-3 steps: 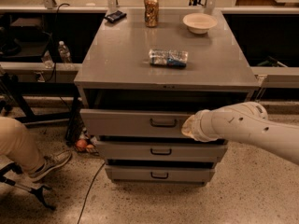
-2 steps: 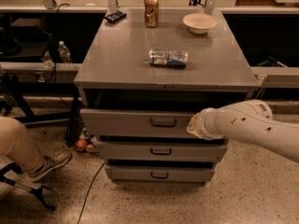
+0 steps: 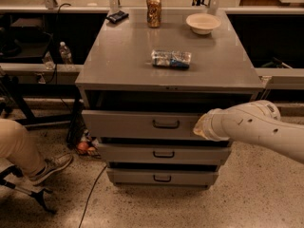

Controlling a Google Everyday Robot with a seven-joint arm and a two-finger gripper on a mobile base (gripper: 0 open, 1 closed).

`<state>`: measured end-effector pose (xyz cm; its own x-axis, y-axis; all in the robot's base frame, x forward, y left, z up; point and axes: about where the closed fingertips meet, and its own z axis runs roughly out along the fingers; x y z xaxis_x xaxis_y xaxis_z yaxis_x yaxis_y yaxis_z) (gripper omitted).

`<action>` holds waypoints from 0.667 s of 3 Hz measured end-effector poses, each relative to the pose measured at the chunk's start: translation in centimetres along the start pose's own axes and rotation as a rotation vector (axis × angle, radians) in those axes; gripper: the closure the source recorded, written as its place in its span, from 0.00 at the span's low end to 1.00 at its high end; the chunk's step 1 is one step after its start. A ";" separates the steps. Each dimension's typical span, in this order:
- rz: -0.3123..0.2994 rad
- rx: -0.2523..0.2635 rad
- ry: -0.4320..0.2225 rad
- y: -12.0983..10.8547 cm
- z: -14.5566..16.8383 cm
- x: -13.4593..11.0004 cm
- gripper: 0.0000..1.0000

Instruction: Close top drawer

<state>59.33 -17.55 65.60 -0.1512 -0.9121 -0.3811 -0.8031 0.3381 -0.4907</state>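
Observation:
The top drawer [image 3: 128, 124] of the grey metal cabinet stands pulled out a little, with a dark gap above its front panel. Its black loop handle [image 3: 166, 124] sits at the centre of the panel. My white arm reaches in from the right. My gripper [image 3: 197, 126] is at the end of the arm, up against the right part of the top drawer's front, just right of the handle. The arm's wrist hides most of the gripper.
Two shallower drawers [image 3: 163, 154] below also stand slightly out. On the cabinet top [image 3: 118, 56] are a can [image 3: 153, 4], a white bowl [image 3: 203, 23], a crushed plastic bottle [image 3: 171, 59] and a black device [image 3: 117, 16]. A person's leg and shoe [image 3: 47, 167] are at the left.
The end of my arm has shifted slightly to the right along the top drawer's front. The drawer itself has not visibly moved.

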 end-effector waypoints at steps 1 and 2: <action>0.008 0.009 0.003 -0.9 0.4 0.4 1.00; 0.008 0.009 0.003 -0.9 0.4 0.4 1.00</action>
<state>60.23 -18.17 65.56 -0.1593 -0.9100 -0.3829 -0.7966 0.3476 -0.4947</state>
